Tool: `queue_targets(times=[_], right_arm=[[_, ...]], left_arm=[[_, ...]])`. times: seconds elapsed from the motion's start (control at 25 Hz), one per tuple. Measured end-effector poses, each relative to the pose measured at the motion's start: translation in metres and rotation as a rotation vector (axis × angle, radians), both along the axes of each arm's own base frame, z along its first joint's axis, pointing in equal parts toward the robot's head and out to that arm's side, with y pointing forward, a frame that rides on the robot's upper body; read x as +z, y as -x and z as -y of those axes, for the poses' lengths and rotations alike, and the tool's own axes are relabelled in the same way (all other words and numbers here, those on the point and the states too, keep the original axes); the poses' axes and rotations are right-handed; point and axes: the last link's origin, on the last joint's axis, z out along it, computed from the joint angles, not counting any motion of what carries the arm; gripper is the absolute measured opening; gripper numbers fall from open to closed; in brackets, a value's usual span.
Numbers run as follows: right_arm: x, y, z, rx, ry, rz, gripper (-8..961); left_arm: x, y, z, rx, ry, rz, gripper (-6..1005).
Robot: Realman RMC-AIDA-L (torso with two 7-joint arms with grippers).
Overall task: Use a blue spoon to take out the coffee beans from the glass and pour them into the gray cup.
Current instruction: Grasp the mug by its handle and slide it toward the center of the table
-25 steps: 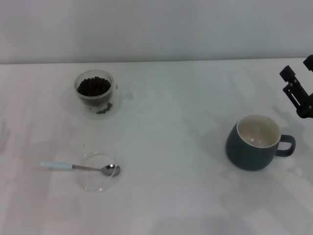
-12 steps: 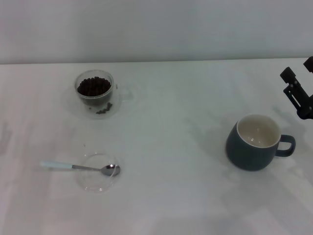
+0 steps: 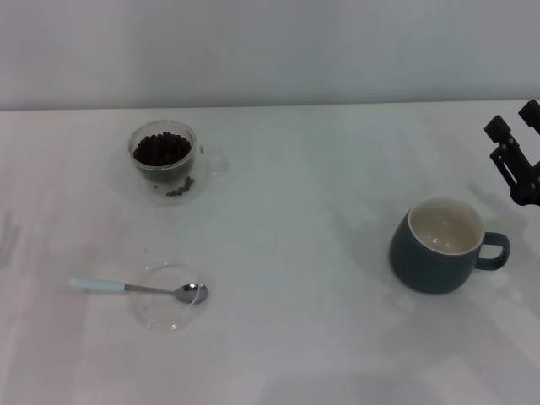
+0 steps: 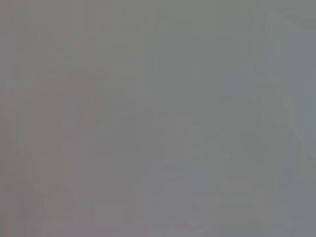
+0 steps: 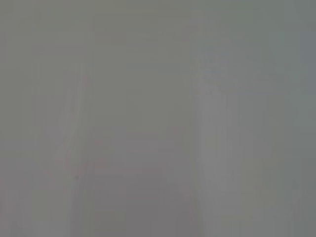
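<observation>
The blue spoon [image 3: 126,288] lies flat at the front left, its metal bowl resting over a shallow clear dish [image 3: 168,309] and its pale handle pointing left. The glass [image 3: 164,160] stands at the back left, filled with coffee beans [image 3: 161,149]; a few more beans show low at its base. At the right stands the gray cup [image 3: 437,246], cream-white inside, with its handle to the right. My right gripper [image 3: 515,120] hovers at the far right edge behind the cup, open and holding nothing. My left gripper is out of view. Both wrist views show only plain grey.
A white table [image 3: 295,337] carries everything, with a pale wall behind its far edge. A wide stretch of bare tabletop separates the glass and spoon from the cup.
</observation>
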Motion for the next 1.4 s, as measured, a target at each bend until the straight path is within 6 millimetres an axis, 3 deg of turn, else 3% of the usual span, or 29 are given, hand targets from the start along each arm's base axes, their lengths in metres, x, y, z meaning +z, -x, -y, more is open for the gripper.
queue_targets(times=[0.4, 1.08, 1.4], right_arm=[[-0.0001, 0.0000, -0.0003, -0.001, 0.001, 0.000, 531], [-0.0015, 0.0006, 0.0002, 0.003, 0.009, 0.002, 535], [-0.0039, 0.0014, 0.0009, 0.009, 0.020, 0.012, 537]], left_arm=[[0.0003, -0.0005, -0.0008, -0.003, 0.003, -0.013, 800], [-0.0002, -0.0001, 0.0000, -0.001, 0.004, -0.014, 454], [-0.0020, 0.0031, -0.0001, 0.021, 0.016, -0.011, 803]])
